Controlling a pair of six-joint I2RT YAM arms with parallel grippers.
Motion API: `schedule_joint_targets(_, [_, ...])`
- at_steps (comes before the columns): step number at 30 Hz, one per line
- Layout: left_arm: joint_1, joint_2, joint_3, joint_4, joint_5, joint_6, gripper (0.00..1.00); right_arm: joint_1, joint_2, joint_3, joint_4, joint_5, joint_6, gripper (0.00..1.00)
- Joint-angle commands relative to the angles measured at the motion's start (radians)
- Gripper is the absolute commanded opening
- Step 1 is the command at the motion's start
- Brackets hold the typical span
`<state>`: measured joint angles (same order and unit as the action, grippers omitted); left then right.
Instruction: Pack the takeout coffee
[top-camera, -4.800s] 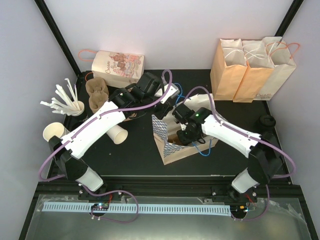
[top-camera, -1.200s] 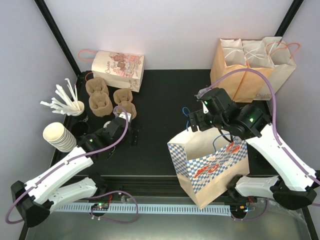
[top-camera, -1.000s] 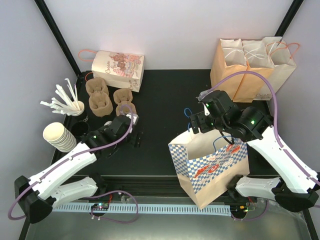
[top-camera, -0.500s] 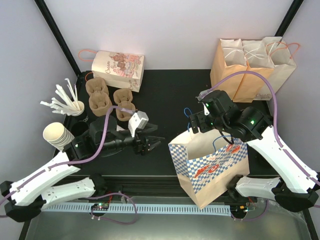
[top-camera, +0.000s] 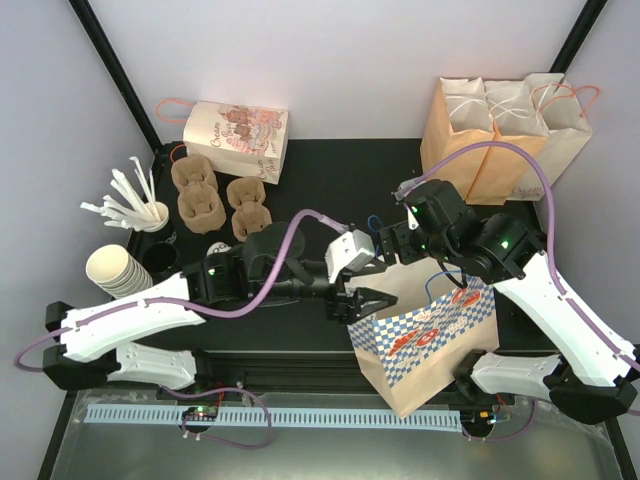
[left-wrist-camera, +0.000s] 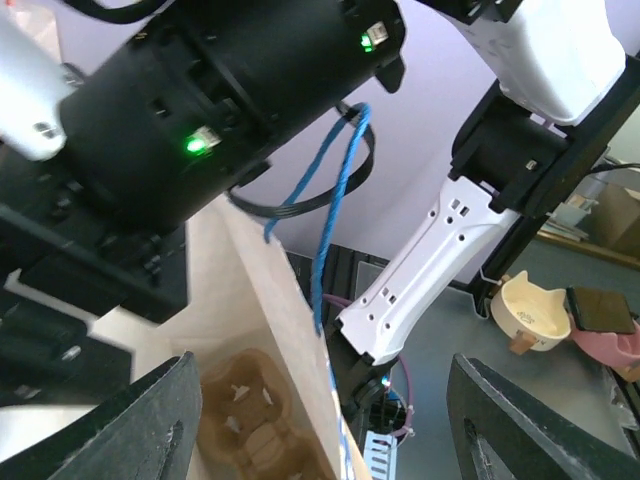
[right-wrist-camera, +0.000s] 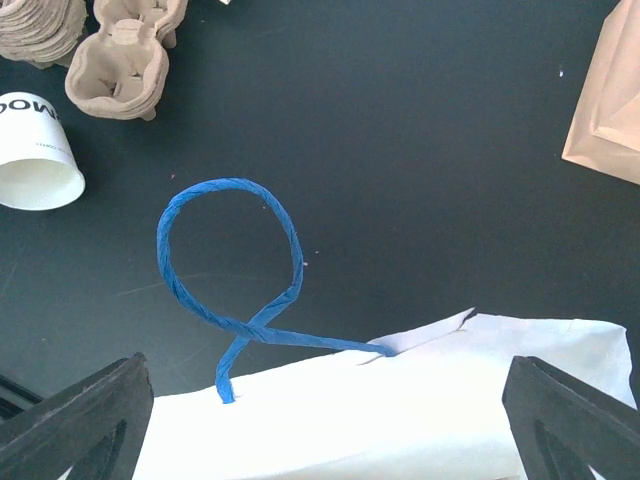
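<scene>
The left gripper, jaws spread wide and holding nothing, reaches across the table to the open mouth of a blue-and-white checkered paper bag with twisted blue cord handles. Its wrist view looks down into the bag, where a brown pulp cup carrier sits at the bottom; whether cups are in it cannot be told. The right gripper sits at the bag's rear rim, seemingly keeping it open, though whether its jaws pinch the paper cannot be told. A white paper cup with black printing, lidless, lies on its side on the black table beside spare brown pulp carriers. Judging by this, the carrier is bagged; no lidded coffee is visible, so packing looks unfinished
</scene>
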<state>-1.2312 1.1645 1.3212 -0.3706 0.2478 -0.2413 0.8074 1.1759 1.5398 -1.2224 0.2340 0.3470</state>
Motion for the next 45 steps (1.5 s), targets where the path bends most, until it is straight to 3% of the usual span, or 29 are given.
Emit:
schedule_joint_targets(1, [-0.062,0.067,0.088,-0.043,-0.086,0.044,0.7,0.006,-0.018,0.011,0.014,0.027,0.01,0.98])
schedule_joint_targets(8, [-0.123,0.191,0.17,-0.126,-0.18,0.041,0.7,0.005,-0.02,0.014,0.015,0.032,0.012,0.99])
schedule_joint_targets(15, [-0.159,0.267,0.196,-0.14,-0.178,0.024,0.69,0.005,-0.029,0.014,0.021,0.049,0.012,0.99])
schedule_joint_targets(18, [-0.165,0.295,0.207,-0.172,-0.202,0.022,0.65,0.005,-0.03,0.015,0.026,0.051,0.012,0.99])
schedule_joint_targets(28, [-0.166,0.307,0.241,-0.233,-0.167,0.078,0.03,0.006,-0.011,0.031,0.038,0.08,0.02,0.99])
schedule_joint_targets(35, [-0.165,0.294,0.267,-0.3,-0.171,0.161,0.02,-0.002,0.038,0.068,0.1,0.277,0.058,1.0])
schedule_joint_targets(41, [-0.165,0.308,0.315,-0.409,-0.171,0.262,0.02,-0.048,0.061,0.079,0.327,0.428,0.026,1.0])
schedule_joint_targets(45, [-0.165,0.301,0.319,-0.485,-0.352,0.298,0.02,-0.122,0.129,0.253,0.33,0.415,0.002,1.0])
